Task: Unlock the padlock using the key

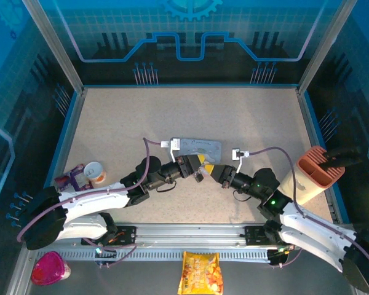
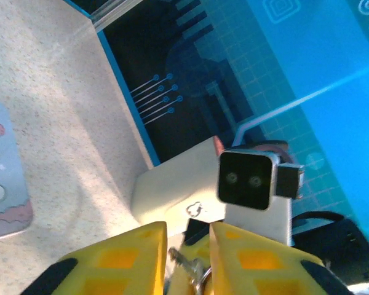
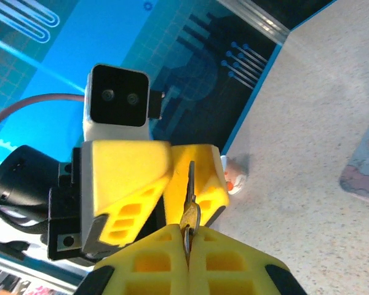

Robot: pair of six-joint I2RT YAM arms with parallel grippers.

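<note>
Step in hand: we judge we are passing the key (image 3: 189, 203) from the left gripper to the right, the two grippers meeting tip to tip above the table (image 1: 258, 123).
Right gripper (image 3: 187, 246): fingers pressed nearly together, pinching the key, whose thin blade stands up towards the other gripper.
Left gripper (image 2: 187, 246): fingers a narrow gap apart with the key and ring between them; we cannot tell how firmly it is held.
Padlock: too small or hidden for us to place with certainty.
Next move: we think the left gripper lets go and draws away, while the right keeps the key.
Surface: pale speckled tabletop; a pale blue cartoon tin (image 1: 200, 147) lies just beyond the grippers.
Room: blue printed walls and aluminium frame; a snack bag (image 1: 200, 273) sits at the near edge.
</note>
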